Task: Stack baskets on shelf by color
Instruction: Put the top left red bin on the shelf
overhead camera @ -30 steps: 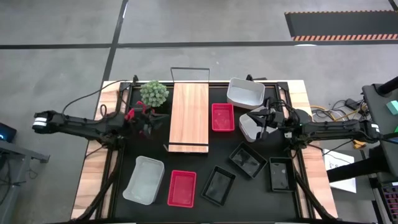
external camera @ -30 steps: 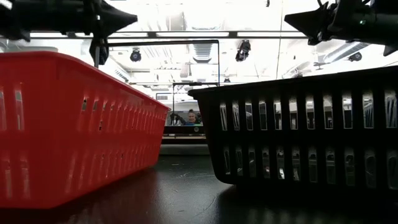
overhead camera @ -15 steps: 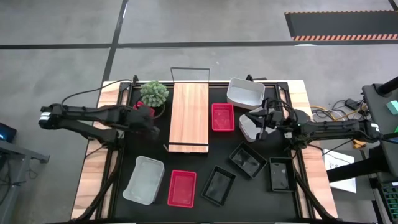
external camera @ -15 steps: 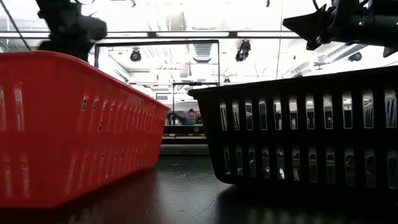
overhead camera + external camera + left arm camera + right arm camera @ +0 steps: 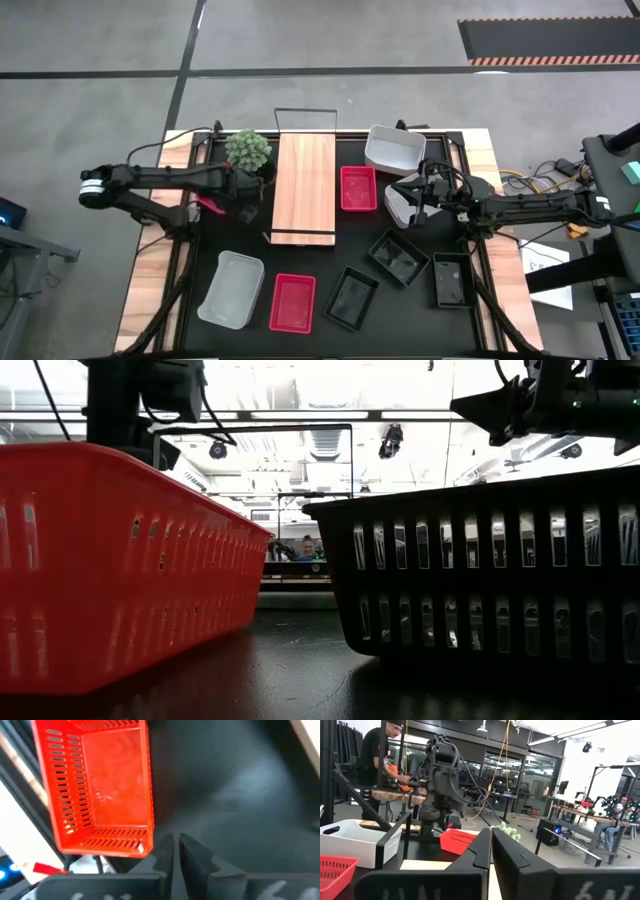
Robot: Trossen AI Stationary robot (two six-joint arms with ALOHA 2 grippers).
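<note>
The shelf [image 5: 304, 188], a long light-wood plank with thin dark wire frames at its ends, lies bare at the centre of the black table [image 5: 300, 262]. No basket rests on it yet.

The baskets are scattered around it. A red basket [image 5: 358, 188] sits just beside the shelf at 3 o'clock, another red one [image 5: 292, 301] lies at 6 o'clock, and a third [image 5: 100, 785] lies on the table close to the left gripper [image 5: 176, 851] at 9 o'clock, near the green ball plant [image 5: 247, 149]. White baskets lie at 1 o'clock [image 5: 394, 150] and 7 o'clock [image 5: 231, 288], with a third [image 5: 398, 204] under the right gripper [image 5: 420, 200]. Three black baskets [image 5: 398, 256] lie toward 5 o'clock.

The left fingers stand nearly together and hold nothing. The right fingers are pressed together; whether they pinch the white basket's rim cannot be told.

The baskets look like thin moulded plastic with slotted walls and smooth floors, probably light, fairly stiff and a little slippery. Pinching a long wall at its rim seems the surest hold, and their tapered walls should let like colours nest.
</note>
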